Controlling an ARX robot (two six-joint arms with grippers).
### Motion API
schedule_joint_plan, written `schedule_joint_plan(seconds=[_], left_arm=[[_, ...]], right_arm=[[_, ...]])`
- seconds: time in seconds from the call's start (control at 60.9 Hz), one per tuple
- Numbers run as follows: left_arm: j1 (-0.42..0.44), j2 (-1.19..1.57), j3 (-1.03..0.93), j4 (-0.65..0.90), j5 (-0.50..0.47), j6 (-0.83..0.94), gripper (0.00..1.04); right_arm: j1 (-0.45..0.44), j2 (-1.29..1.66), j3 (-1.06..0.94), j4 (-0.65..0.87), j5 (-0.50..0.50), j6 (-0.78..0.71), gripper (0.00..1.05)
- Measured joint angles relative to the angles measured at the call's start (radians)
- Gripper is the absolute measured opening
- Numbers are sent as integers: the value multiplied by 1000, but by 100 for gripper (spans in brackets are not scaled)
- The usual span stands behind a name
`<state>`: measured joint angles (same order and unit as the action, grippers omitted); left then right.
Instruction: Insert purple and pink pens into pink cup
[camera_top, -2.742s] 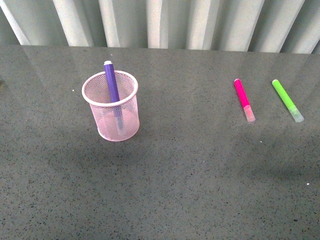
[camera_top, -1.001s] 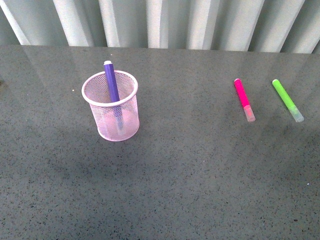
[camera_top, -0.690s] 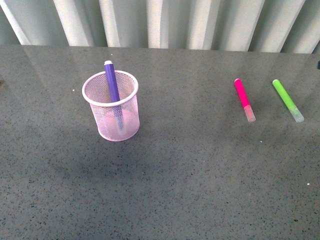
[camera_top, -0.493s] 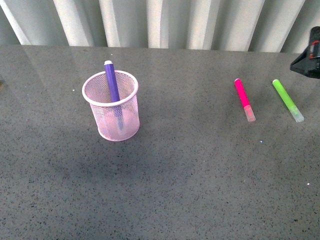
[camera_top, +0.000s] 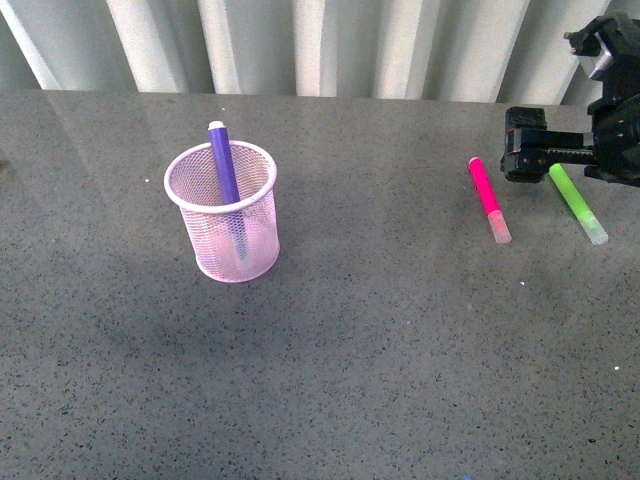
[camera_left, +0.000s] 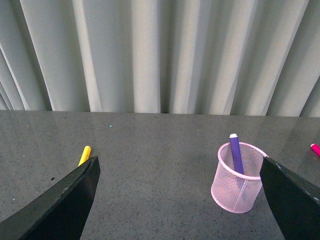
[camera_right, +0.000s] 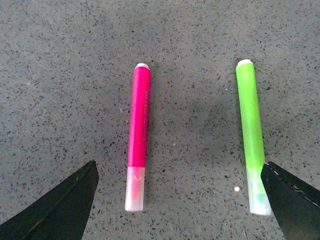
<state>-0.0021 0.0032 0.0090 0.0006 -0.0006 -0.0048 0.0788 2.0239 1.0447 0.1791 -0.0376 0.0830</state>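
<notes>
The pink cup stands upright on the left of the grey table, with the purple pen leaning inside it. The pink pen lies flat at the right, pale cap toward me. My right gripper hovers open above the table between the pink pen and the lime green pen. In the right wrist view the pink pen lies between the spread fingers, touched by neither. My left gripper is open and empty, with the cup and purple pen ahead of it.
A lime green pen lies beside the pink pen, partly under my right gripper; it also shows as the green pen close to one finger. A yellow pen lies far left. Pleated curtains back the table.
My right gripper has come into the front view from the right edge and moved left, over the green pen. The cup and the pens have not moved.
</notes>
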Motion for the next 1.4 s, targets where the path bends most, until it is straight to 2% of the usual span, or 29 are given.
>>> schedule_joint_plan(seconds=[0.607, 0.985, 1.231, 1.264, 1.396], left_arm=[[0, 0, 0, 0, 0, 0, 98], [0, 0, 0, 0, 0, 0, 98], [0, 0, 0, 0, 0, 0, 98], [0, 0, 0, 0, 0, 0, 98], [0, 0, 0, 0, 0, 0, 98]], right_arm=[[41, 249, 298, -114, 56, -23, 98], [102, 317, 348, -122, 71, 0, 98], [111, 333, 367, -124, 88, 28, 98], [111, 334, 368, -123, 92, 32, 96], [112, 340, 369, -114, 101, 46, 76]])
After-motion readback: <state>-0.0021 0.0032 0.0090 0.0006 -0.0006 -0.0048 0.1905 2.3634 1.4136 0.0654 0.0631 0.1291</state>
